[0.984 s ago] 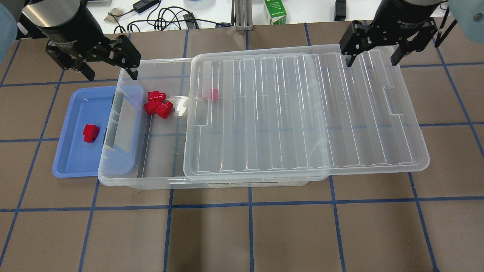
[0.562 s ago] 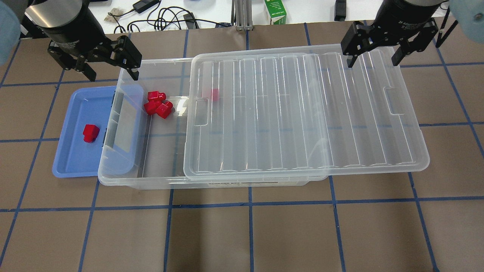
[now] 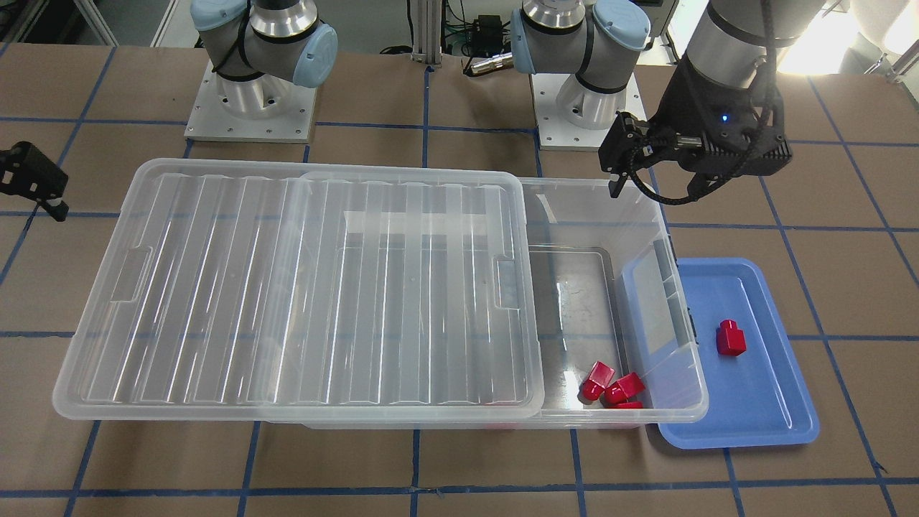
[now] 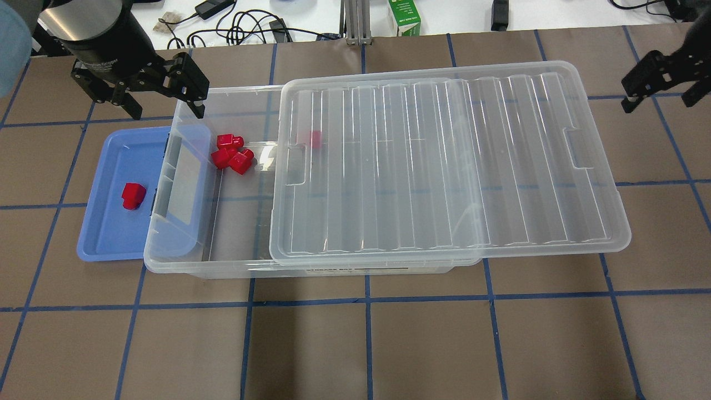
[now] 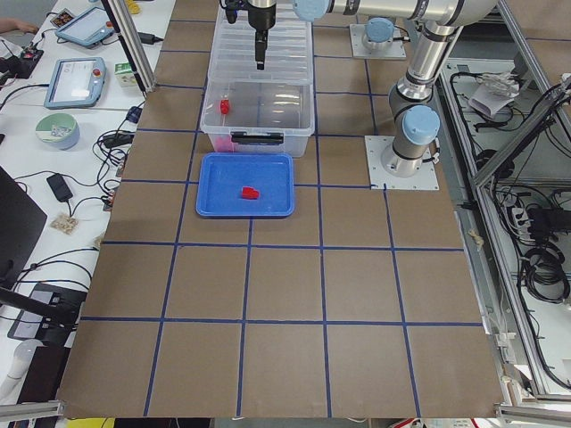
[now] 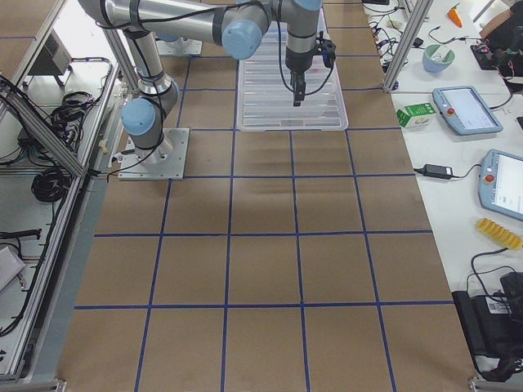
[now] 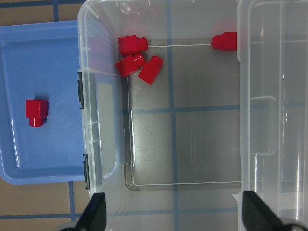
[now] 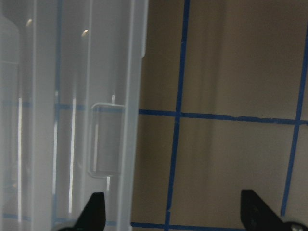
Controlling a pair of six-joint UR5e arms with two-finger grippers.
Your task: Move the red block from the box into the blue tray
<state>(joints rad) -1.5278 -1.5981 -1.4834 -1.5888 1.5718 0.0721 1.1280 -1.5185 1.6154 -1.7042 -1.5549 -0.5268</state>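
Overhead: brown tbl (image 4: 355,350), blue tape grid (image 4: 366,300) under box (image 4: 239,228).

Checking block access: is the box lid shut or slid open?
Slid partly open: the lid covers most of the box, leaving the end beside the blue tray uncovered.

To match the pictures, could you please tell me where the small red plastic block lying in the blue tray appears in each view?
Front-facing: small glossy red plastic block, right of centre.
Overhead: left side.
Exterior left: upper centre.
Exterior right: not seen.
Left wrist: left side.
Right wrist: not in it.
Landmark: the shallow blue plastic tray beneath it.
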